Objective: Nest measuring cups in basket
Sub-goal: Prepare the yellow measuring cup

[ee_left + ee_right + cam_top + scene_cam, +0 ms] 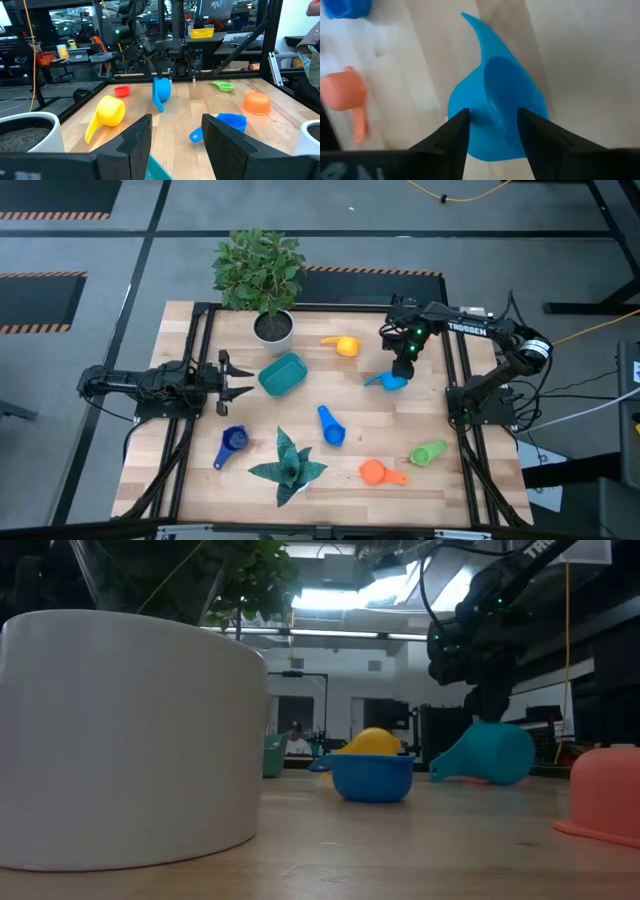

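A light blue measuring cup (388, 382) lies tipped on the table at the right, its handle (440, 775) toward the left. My right gripper (492, 130) points steeply down over it, open, a finger over each side of the bowl (495, 100). The teal basket (282, 374) lies left of centre. My left gripper (240, 380) waits level and open just left of it. Yellow (343, 345), blue (330, 427), dark blue (232, 442), orange (378, 472) and green (428, 453) cups lie scattered on the table. A red cup (121, 90) sits beyond the yellow one. My right gripper comes at the light blue cup from above, its fingers (455, 135) over the bowl's two sides (470, 107). Whether they touch the cup I cannot tell. The cup rests on the table.
A white pot with a leafy plant (272, 327) stands at the far edge. A spiky green plant (287, 465) stands near the front, between the dark blue and orange cups. Black frame rails (455, 380) run along the table's left and right sides.
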### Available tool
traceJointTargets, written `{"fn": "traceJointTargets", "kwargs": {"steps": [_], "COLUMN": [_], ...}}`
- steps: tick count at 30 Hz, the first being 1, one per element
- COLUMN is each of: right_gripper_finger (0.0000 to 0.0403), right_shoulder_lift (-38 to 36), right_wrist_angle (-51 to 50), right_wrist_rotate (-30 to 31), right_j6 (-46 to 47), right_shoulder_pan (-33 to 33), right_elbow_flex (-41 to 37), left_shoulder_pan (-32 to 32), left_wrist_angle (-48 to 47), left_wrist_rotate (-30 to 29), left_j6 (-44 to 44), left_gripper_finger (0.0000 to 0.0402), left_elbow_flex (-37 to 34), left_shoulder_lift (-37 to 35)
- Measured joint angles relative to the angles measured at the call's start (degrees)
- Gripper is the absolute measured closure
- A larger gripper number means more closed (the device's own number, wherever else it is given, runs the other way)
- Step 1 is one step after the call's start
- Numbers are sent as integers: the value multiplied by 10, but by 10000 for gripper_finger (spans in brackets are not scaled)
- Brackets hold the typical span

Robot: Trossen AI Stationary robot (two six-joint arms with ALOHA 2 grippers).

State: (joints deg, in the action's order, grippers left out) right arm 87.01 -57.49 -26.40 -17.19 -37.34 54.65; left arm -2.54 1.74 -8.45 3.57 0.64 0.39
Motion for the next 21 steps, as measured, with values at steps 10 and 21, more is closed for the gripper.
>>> {"fn": "traceJointTargets", "kwargs": {"steps": [10,21], "right_gripper_finger": [242,379], "right_shoulder_lift": [1,1], "right_wrist_angle": [7,10], "right_wrist_rotate": [-48,-30], "right_j6": [-25,-27], "right_shoulder_pan": [2,2], "right_elbow_flex": [-24,-24], "left_shoulder_pan": [0,0], "left_wrist_angle": [0,0], "left_wrist_rotate": [0,0], "left_j6": [0,0], "left_gripper_finger": [235,235], "left_elbow_flex": [0,0], "left_shoulder_lift": [0,0]}}
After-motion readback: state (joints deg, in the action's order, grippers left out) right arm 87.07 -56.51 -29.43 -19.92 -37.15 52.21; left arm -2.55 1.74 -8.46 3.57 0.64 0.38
